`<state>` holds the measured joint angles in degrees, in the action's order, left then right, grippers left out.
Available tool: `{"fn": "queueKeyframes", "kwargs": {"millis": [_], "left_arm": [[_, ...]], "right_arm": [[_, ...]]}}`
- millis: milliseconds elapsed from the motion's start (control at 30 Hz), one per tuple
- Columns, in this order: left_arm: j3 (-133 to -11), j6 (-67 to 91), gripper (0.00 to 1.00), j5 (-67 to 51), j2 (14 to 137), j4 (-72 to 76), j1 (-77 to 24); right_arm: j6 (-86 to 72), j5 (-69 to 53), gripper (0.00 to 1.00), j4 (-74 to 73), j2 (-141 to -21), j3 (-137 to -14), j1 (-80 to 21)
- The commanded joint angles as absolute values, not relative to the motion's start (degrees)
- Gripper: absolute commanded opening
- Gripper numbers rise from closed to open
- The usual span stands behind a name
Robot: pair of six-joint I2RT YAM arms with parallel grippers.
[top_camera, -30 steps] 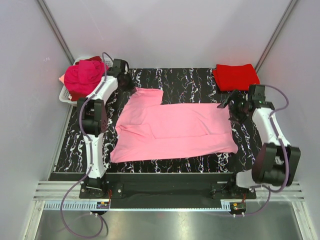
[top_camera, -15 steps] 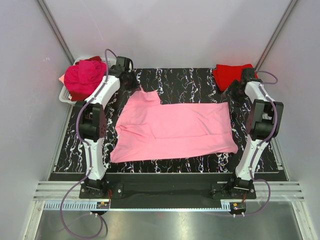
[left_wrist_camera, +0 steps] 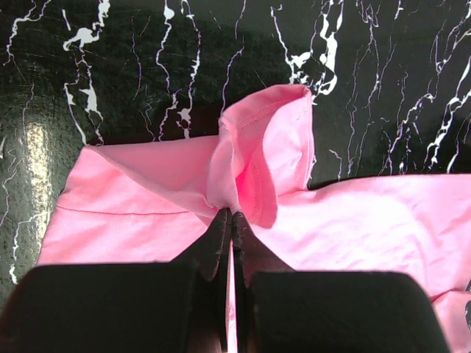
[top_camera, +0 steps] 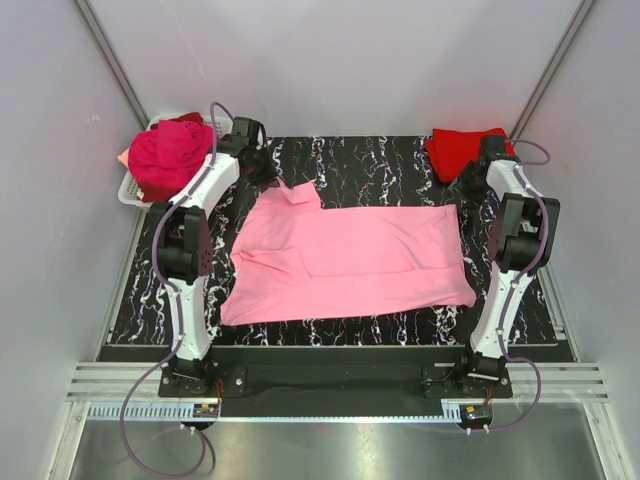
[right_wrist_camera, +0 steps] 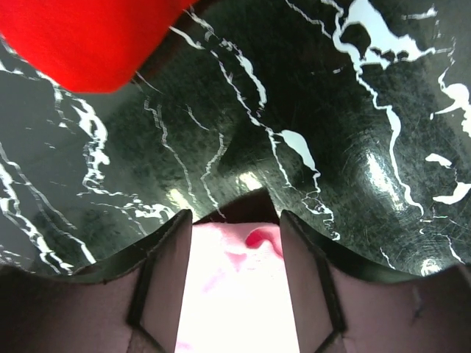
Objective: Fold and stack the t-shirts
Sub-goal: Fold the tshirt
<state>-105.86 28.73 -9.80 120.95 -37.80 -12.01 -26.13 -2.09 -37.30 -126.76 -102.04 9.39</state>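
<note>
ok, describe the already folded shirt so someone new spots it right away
On the black marbled table, go to the far right corner. The folded bright red t-shirt lies there as a compact rectangle. It is the only folded one: the light pink t-shirt is spread across the middle, and the magenta shirts are bunched in the white basket at far left.

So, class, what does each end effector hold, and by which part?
Left end effector pinches the pink t-shirt by its sleeve hem. Right end effector straddles its far corner, jaws apart, holding nothing yet.
</note>
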Motion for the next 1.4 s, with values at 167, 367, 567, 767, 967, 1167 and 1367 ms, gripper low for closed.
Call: {"fn": "queueKeyframes", "kwargs": {"millis": [167, 367, 567, 767, 967, 1167, 1367], "left_arm": [[-105.82, 28.3, 0.0, -9.14, 116.72, -36.74, -11.87], [-106.0, 28.04, 0.0, -8.88, 116.63, -37.18, -11.87], [-108.1, 26.99, 0.0, -7.21, 115.32, -40.42, -11.87], [-106.89, 25.67, 0.0, -4.84, 109.44, -44.3, -12.04], [-96.61, 24.88, 0.0, -2.9, 100.04, -43.42, -12.3], [-83.07, 24.08, 0.0, -1.32, 91.34, -41.14, -12.39], [-75.33, 23.12, 0.0, -0.09, 84.3, -41.31, -12.39]], "right_arm": [[-26.28, -2.28, 0.47, -35.16, -126.47, -99.84, 9.49], [-26.19, -2.9, 0.2, -34.8, -126.83, -99.67, 9.49], [-26.72, -4.48, 0.0, -36.03, -126.13, -101.25, 9.49], [-27.25, -5.71, 0.0, -37.35, -121.03, -99.85, 9.49], [-27.07, -6.85, 0.0, -37.09, -114.53, -94.49, 9.4], [-26.63, -6.33, 0.0, -35.95, -106.01, -85.71, 9.49], [-26.28, -5.71, 0.0, -35.25, -99.41, -78.41, 9.49]]}}
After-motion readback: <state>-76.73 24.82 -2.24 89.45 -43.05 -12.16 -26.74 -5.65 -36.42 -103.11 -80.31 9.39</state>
